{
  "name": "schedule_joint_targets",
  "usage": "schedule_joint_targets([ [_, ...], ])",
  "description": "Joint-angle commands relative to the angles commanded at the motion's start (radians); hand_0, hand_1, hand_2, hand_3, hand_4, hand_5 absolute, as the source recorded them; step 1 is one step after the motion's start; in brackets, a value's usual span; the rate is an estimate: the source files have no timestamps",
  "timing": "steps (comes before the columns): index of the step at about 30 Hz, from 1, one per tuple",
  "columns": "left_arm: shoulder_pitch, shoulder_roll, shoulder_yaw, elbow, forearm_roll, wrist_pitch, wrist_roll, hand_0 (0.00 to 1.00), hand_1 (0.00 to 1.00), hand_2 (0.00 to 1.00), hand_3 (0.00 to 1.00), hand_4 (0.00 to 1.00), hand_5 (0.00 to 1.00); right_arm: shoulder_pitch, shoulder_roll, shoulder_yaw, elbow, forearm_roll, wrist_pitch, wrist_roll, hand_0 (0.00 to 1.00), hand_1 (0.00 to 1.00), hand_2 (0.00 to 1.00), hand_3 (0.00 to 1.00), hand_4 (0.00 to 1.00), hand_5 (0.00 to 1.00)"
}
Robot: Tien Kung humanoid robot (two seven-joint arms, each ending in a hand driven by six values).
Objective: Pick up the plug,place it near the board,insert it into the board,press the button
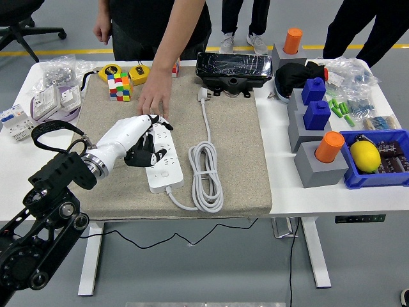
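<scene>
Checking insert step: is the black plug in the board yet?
Cannot tell. The left hand covers the white power strip's far sockets and hides the plug.

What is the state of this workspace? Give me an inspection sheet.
Surface: white table with a beige mat.
Job's things: white power strip on the mat; black plug under the left hand.
Clutter: Rubik's cube, tape measures, black box, grey blocks with blue and orange pieces, blue bin holding a lemon.
Hands: left hand over the strip's far half; right nothing seen.
Cables: coiled white cord.
Surroundings: a person's hand presses the strip's far end.
</scene>
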Motion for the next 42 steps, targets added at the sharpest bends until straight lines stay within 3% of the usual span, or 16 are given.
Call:
schedule_joint_targets([
  [4,0.003,-0.005,0.0,0.069,-0.078,0.034,-0.032,0.777,0.909,0.897,0.918,0.998,0.301,-0.001,0.001,0.0,0.0,0.002,-0.002,-0.001,0.782,0.693,0.709,0.755,0.998,0.994],
  [5,0.002,-0.006,-0.001,0.085,-0.08,0.03,-0.03,0.998,0.998,0.998,0.998,0.998,0.379,-0.002,0.001,0.002,0.0,-0.002,-0.002,-0.003,0.782,0.693,0.709,0.755,0.998,0.994],
  [16,-0.01,-0.009,-0.003,0.152,0.007,0.032,-0.022,0.998,0.998,0.998,0.998,0.998,0.361,-0.001,0.0,0.001,0.0,-0.001,-0.003,-0.003,0.782,0.694,0.709,0.754,0.998,0.995],
  [17,-0.011,-0.009,-0.001,0.158,0.009,0.037,-0.022,0.937,0.979,0.968,0.985,0.998,0.312,0.0,0.0,0.0,0.0,0.0,-0.003,-0.003,0.782,0.694,0.709,0.756,0.998,0.996],
  [21,-0.022,-0.013,0.0,0.189,0.031,0.07,-0.029,0.937,0.979,0.968,0.985,0.998,0.312,0.003,0.0,-0.003,0.0,0.003,-0.002,-0.002,0.782,0.694,0.709,0.756,0.998,0.996],
  [22,-0.026,-0.014,0.001,0.202,0.034,0.092,-0.038,0.937,0.979,0.968,0.985,0.998,0.312,0.003,0.0,-0.003,0.0,0.005,-0.002,-0.002,0.782,0.694,0.709,0.756,0.998,0.996],
  [23,-0.029,-0.015,0.002,0.211,0.034,0.108,-0.044,0.814,0.852,0.843,0.899,0.998,0.277,0.003,0.0,-0.003,0.0,0.005,-0.002,-0.002,0.782,0.694,0.709,0.755,0.998,0.996],
  [27,-0.047,-0.019,0.002,0.252,0.064,0.186,-0.061,0.814,0.852,0.843,0.899,0.998,0.277,0.004,-0.001,-0.002,0.0,0.006,-0.001,-0.002,0.782,0.694,0.709,0.755,0.998,0.996],
  [28,-0.049,-0.021,0.001,0.258,0.071,0.186,-0.06,0.814,0.852,0.843,0.899,0.998,0.277,0.004,-0.002,-0.002,0.0,0.005,-0.001,-0.002,0.782,0.694,0.709,0.755,0.998,0.996],
  [29,-0.05,-0.021,0.0,0.262,0.077,0.186,-0.058,0.694,0.74,0.733,0.814,0.998,0.216,0.004,-0.002,-0.001,0.0,0.005,-0.001,-0.002,0.782,0.694,0.709,0.755,0.998,0.997],
  [42,-0.061,-0.029,0.003,0.311,0.109,0.192,-0.062,0.632,0.708,0.707,0.79,0.998,0.216,0.007,-0.003,-0.003,0.0,0.007,0.0,0.001,0.782,0.694,0.708,0.755,0.998,0.996],
])
